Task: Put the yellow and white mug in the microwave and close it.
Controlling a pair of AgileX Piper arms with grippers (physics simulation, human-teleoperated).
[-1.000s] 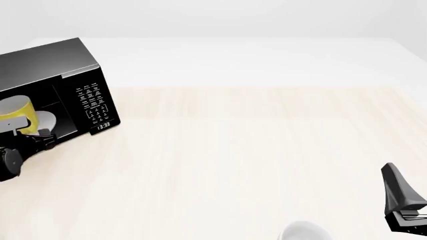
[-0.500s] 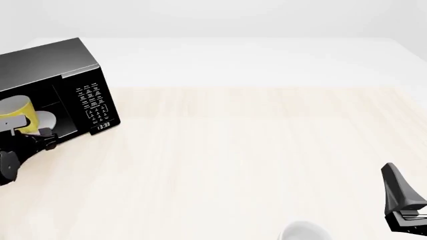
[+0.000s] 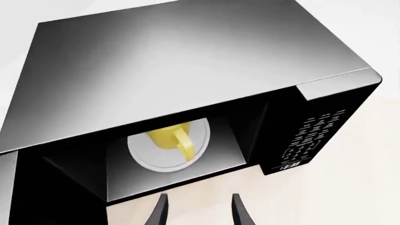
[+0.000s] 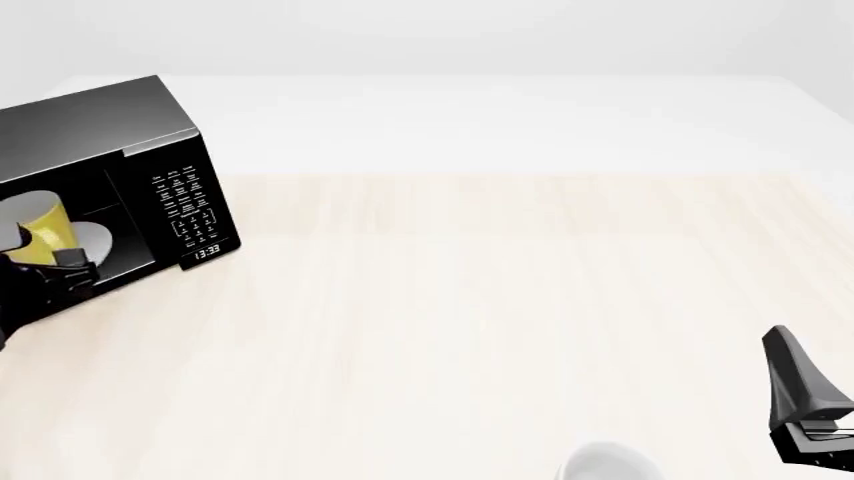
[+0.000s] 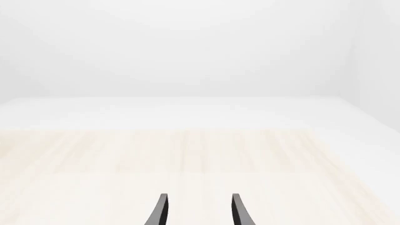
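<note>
The black microwave [image 4: 160, 190] stands at the table's far left, its cavity open toward me. Inside it, the yellow and white mug [image 3: 170, 137] rests upright on the white turntable plate [image 3: 156, 159], handle toward the opening. The mug [image 4: 48, 222] also shows in the front view. In the left wrist view my left gripper [image 3: 198, 211] is open and empty, just outside the cavity and apart from the mug. Low on the far right, my right gripper [image 5: 198, 211] is also open and empty, and it shows in the front view as well [image 4: 790, 360].
The keypad panel and clock display [image 4: 187, 212] face the table's middle. A white rounded cup-like object [image 4: 607, 466] pokes in at the bottom edge of the front view, left of the right arm. Pale wooden tabletop [image 4: 507, 290] stretches between the arms.
The left gripper has let go of the mug and drawn back out of the cavity toward the left edge. The mug stays on the plate. The right arm has not moved.
</note>
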